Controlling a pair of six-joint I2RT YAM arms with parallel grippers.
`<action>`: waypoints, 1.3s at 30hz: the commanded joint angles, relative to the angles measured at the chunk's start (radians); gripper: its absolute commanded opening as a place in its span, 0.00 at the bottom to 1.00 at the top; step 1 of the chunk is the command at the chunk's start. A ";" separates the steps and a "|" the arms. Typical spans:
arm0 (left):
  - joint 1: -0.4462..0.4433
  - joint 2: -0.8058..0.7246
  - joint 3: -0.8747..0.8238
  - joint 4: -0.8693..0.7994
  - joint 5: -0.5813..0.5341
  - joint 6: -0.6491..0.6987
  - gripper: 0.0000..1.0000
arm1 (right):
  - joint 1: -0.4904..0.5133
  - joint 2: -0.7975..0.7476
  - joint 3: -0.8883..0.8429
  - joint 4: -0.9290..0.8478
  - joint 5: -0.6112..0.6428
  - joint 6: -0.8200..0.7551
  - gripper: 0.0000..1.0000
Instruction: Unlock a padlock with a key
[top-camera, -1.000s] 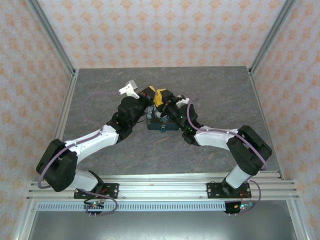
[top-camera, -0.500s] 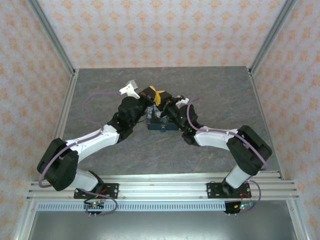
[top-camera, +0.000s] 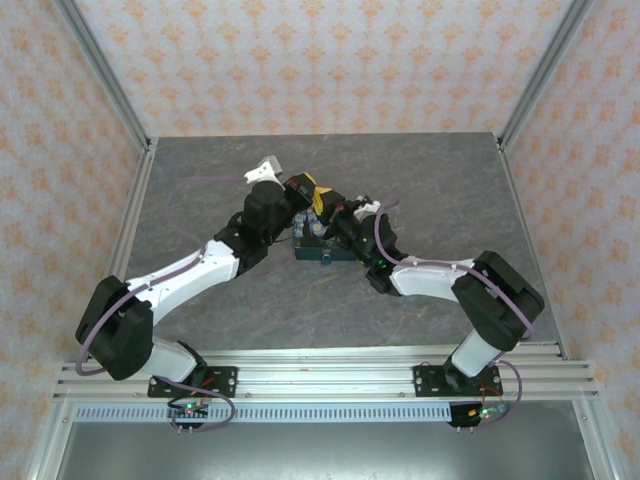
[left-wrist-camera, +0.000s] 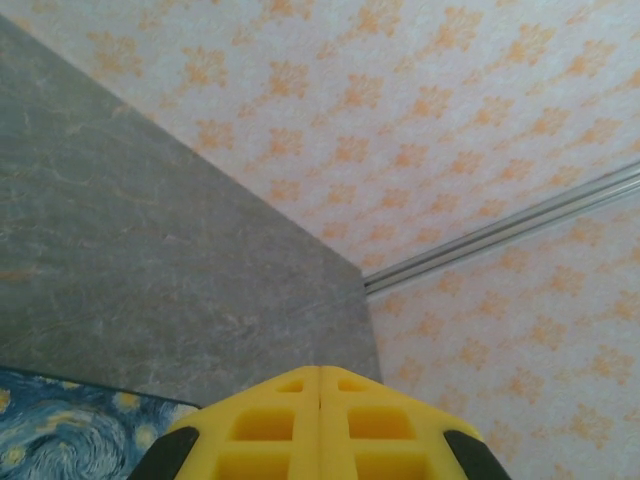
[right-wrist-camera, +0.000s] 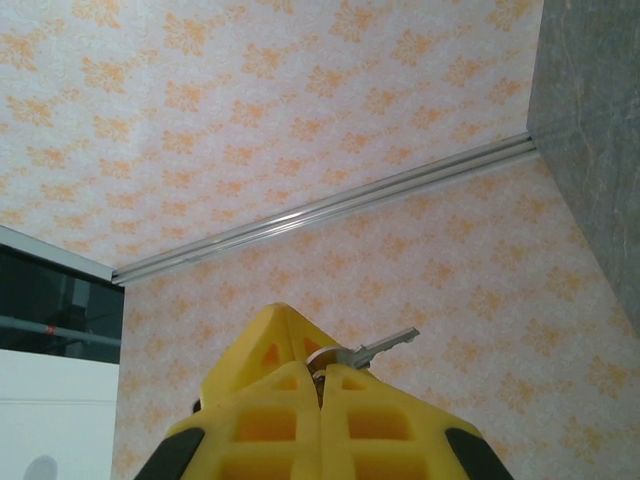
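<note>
Right jaws have snapped together since a second ago, and the left arm (top-camera: 200, 266) has swung its wrist a touch toward the back wall. Up close, the right gripper (right-wrist-camera: 317, 368) is clamped on the key (right-wrist-camera: 382, 345), whose blade pokes out past the yellow tips, up against the patterned wall. The left gripper (left-wrist-camera: 320, 375) has its fingers pressed flush together, with a corner of the dark-blue swirl box (left-wrist-camera: 60, 440) below it. From above, both wrists crowd over that box (top-camera: 322, 250) mid-table (top-camera: 440, 190); the key is too small to pick out there.
</note>
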 joint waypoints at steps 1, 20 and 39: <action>0.014 -0.017 0.092 -0.242 0.052 -0.046 0.02 | -0.002 -0.049 -0.043 -0.003 0.006 -0.091 0.00; 0.140 0.003 0.082 -0.329 0.546 -0.240 0.42 | 0.002 -0.167 -0.104 -0.250 0.044 -0.451 0.00; 0.137 0.059 0.058 -0.211 0.578 -0.282 0.20 | 0.007 -0.135 -0.104 -0.220 0.039 -0.427 0.00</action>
